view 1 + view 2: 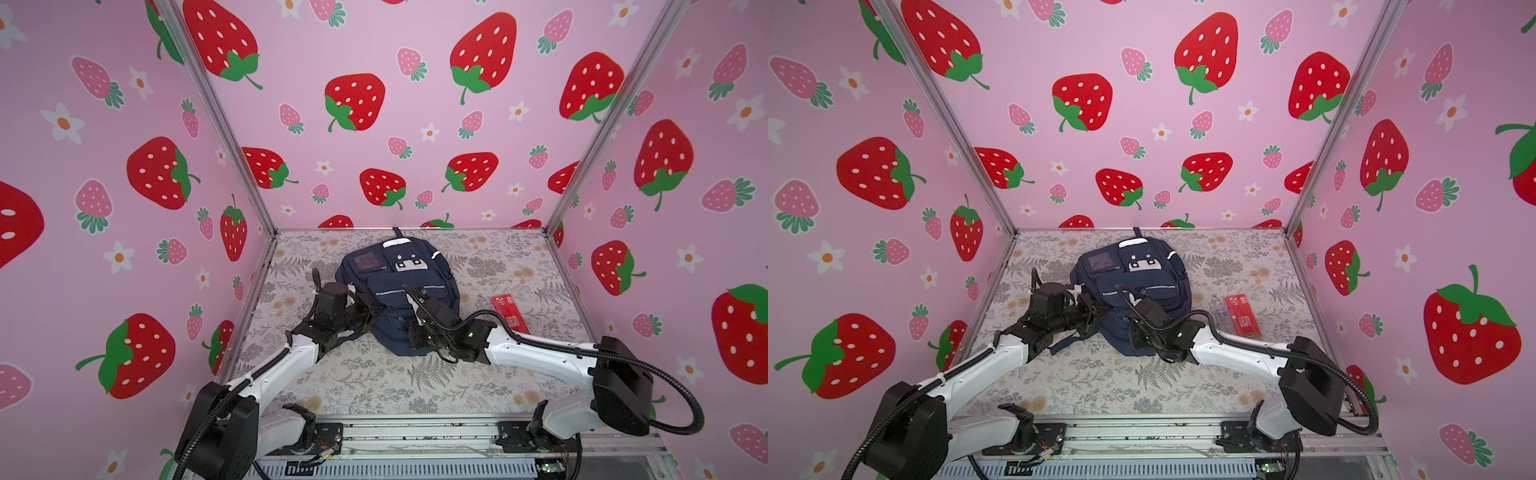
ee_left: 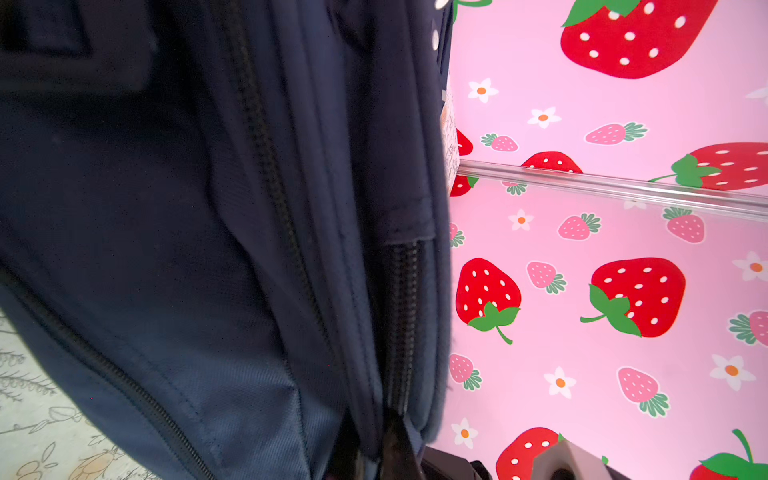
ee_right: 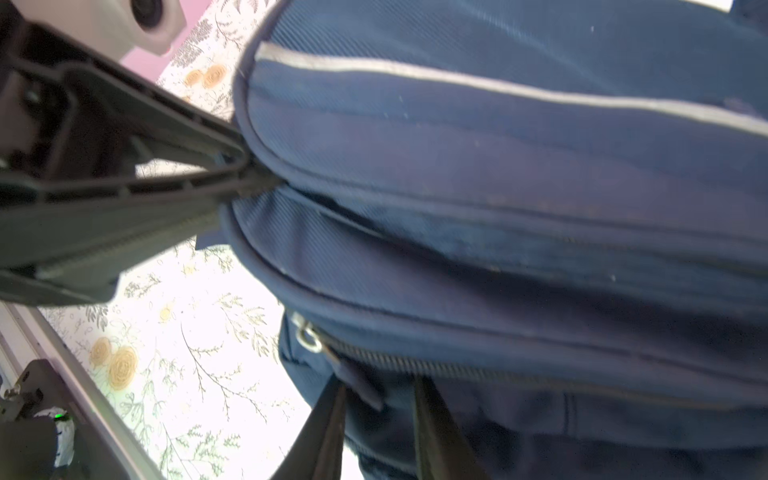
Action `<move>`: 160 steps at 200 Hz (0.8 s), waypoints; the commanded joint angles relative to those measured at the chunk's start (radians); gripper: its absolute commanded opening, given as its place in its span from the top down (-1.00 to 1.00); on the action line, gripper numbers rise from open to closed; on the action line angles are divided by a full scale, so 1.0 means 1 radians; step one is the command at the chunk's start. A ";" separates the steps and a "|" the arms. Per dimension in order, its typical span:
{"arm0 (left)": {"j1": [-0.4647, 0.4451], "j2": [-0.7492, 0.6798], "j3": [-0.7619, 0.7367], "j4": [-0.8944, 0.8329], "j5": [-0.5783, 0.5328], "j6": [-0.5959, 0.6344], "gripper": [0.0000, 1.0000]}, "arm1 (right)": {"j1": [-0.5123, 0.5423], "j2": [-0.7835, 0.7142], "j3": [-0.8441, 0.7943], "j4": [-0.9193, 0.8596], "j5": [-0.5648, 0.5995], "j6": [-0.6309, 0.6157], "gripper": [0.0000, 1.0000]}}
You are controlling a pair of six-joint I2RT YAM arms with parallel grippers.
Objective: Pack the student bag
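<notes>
While your left pincer clamps the side of the student bag and your right pincer straddles a zip pull, jaws slightly apart, the red pack lies outside, so packing seems barely begun.

The table, covered in a grey floral print, carries the bag lying near its far middle. A red pack lies flat just beside the bag, toward the right.
</notes>
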 commanded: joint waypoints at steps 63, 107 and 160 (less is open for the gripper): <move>-0.004 -0.011 0.053 0.110 0.016 -0.013 1.00 | -0.001 0.067 0.063 0.010 0.018 -0.033 0.60; -0.004 0.004 0.056 0.115 0.020 -0.010 1.00 | -0.001 0.077 0.057 0.014 0.016 -0.031 0.86; 0.027 0.005 0.059 0.107 0.026 0.005 1.00 | 0.002 0.038 0.061 -0.056 0.039 -0.014 1.00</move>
